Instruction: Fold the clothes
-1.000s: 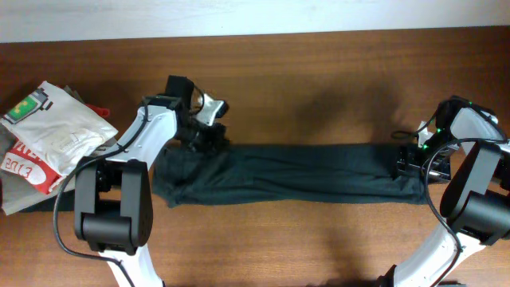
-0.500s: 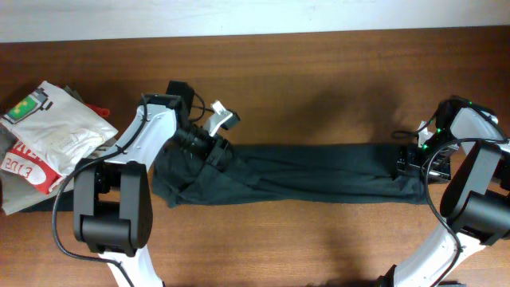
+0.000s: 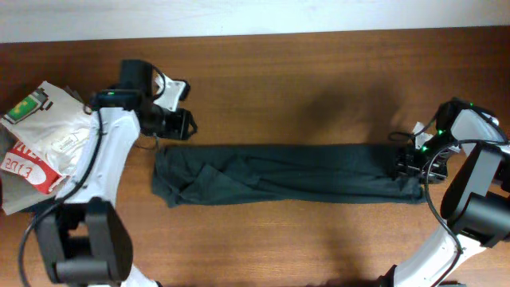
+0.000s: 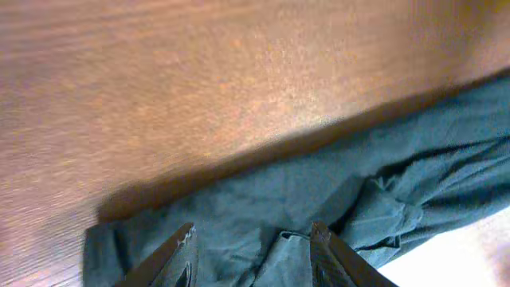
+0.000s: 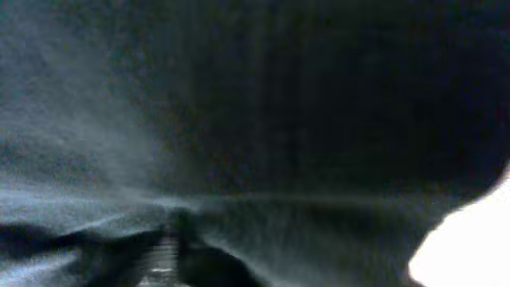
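Note:
The black T-shirt (image 3: 295,173) lies folded into a long narrow strip across the table, plain side up, with its left end rumpled. My left gripper (image 3: 177,123) is open and empty, just above and beyond the strip's left end. In the left wrist view its fingers (image 4: 253,231) are spread over the T-shirt's wrinkled cloth (image 4: 382,199). My right gripper (image 3: 406,163) sits on the strip's right end. The right wrist view is filled with the T-shirt's dark cloth (image 5: 279,119) pressed close around the jaws.
A white plastic bag with a green label (image 3: 48,127) lies on a red-and-white printed plastic bag at the table's left edge. Bare wooden table (image 3: 303,88) lies behind and in front of the strip.
My left gripper let go of the shirt's left end, opened and moved up and left off the cloth. The left end now lies flatter. The right arm has not moved.

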Tool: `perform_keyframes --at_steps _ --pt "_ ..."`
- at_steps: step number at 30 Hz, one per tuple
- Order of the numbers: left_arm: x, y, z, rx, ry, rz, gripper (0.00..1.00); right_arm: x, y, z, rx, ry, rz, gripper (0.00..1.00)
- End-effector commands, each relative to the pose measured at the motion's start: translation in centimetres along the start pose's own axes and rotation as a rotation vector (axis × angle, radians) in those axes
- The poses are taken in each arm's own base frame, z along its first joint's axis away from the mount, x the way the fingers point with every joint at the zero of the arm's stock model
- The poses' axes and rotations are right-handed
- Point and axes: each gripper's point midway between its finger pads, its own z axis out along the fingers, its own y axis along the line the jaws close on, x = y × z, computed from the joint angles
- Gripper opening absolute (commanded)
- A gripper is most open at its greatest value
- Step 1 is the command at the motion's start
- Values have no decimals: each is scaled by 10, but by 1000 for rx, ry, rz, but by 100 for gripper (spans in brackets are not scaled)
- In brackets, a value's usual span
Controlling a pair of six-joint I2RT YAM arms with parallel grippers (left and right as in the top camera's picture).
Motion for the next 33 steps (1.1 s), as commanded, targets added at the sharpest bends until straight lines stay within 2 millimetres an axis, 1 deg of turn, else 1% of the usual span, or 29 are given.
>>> perform_keyframes --at_steps 1,2,3,4,6,7,8,9,10,11,14,16,17,20,21,23,27,29,30,31,33 --pt "-5 0 -12 -18 -24 -14 45 7 6 13 -40 29 -9 13" --pt "-2 -1 -12 -17 -15 -17 45 6 3 12 -25 25 -9 4" --pt "0 0 -13 -17 -7 -25 45 1 3 7 -23 11 -10 4" --pt "2 4 -14 -28 -1 -51 45 -6 2 -3 -11 -6 3 4" --pt "4 13 -17 -43 0 -92 45 -21 -8 -36 60 -42 34 4" --pt "5 17 -18 -46 -2 -103 45 -27 -5 -53 61 -61 32 4" --pt "5 21 -20 -49 -6 -128 45 -31 4 -69 41 -74 26 4" --pt "5 22 -20 -50 -7 -131 45 -31 18 -80 26 -69 3 4" --pt "5 22 -20 -51 -7 -131 45 -29 28 -81 22 -56 -21 4" --pt "5 22 -20 -50 -7 -131 45 -26 41 -79 26 -34 -52 4" --pt "6 22 -20 -50 -5 -132 45 -22 92 -70 51 0 -176 4" --pt "6 22 -20 -49 -3 -132 45 -19 132 -62 72 3 -229 4" --pt "6 22 -20 -49 -3 -132 45 -19 141 -60 76 0 -245 4" --pt "6 22 -20 -49 -3 -132 46 -12 188 -45 97 -1 -310 4" --pt "6 22 -20 -49 -3 -132 45 -10 198 -41 101 -4 -336 4" --pt "6 22 -20 -49 -3 -132 46 -5 233 -33 106 -35 -432 6" --pt "6 22 -20 -49 -3 -133 45 12 262 -24 119 -24 -525 8" --pt "6 22 -20 -49 -3 -133 45 20 269 -22 125 -12 -550 9" --pt "6 22 -20 -49 -2 -133 45 22 271 -21 127 -5 -556 11" --pt "6 22 -20 -49 -2 -133 45 24 273 -20 129 -2 -563 16" --pt "6 22 -20 -49 -3 -133 45 29 280 -18 103 6 -575 19"
